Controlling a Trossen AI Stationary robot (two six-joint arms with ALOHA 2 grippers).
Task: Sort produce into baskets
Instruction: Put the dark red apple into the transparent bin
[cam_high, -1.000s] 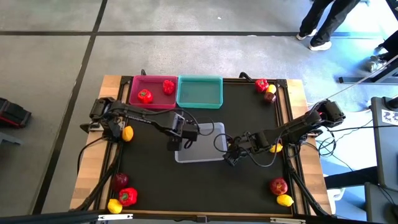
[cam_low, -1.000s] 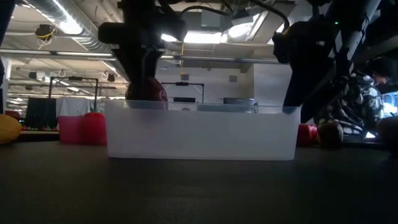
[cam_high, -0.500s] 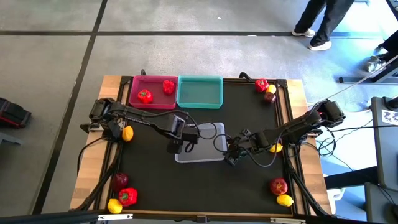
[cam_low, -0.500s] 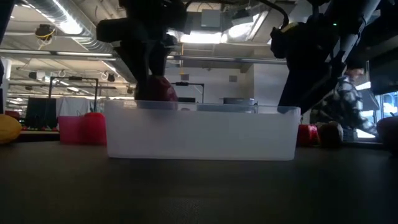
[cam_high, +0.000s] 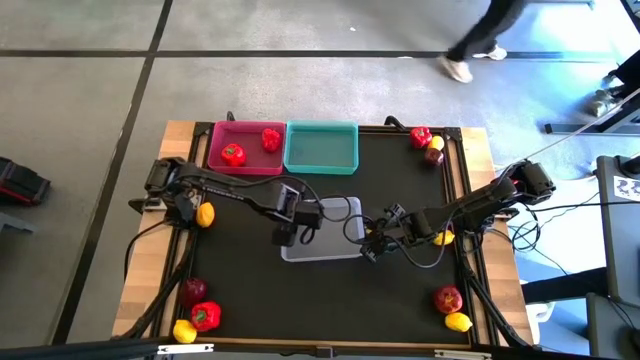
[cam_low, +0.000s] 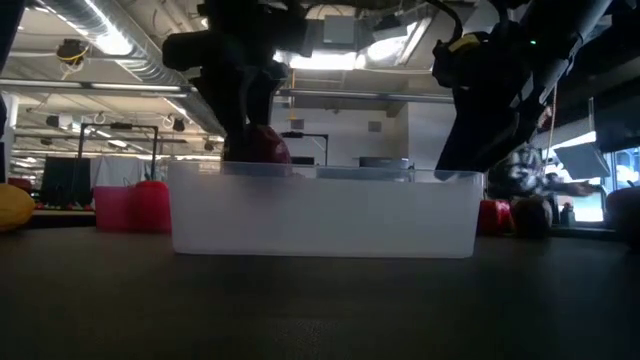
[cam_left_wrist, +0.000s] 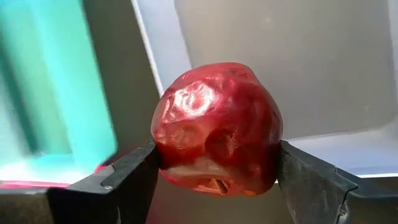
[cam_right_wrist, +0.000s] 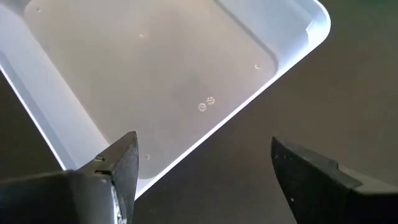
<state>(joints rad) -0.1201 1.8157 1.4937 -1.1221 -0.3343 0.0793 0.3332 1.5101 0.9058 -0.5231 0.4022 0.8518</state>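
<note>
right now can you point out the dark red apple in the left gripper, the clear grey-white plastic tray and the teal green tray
dark red apple (cam_left_wrist: 217, 127), left wrist view, middle of its glossy front face
translucent grey-white plastic tray (cam_low: 320, 215), low view, centre of its near side wall
teal green plastic tray (cam_high: 320, 150), high view, bare floor inside it

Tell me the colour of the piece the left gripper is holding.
Dark red: the apple, clamped in the left gripper, shows best in the left wrist view.
</note>
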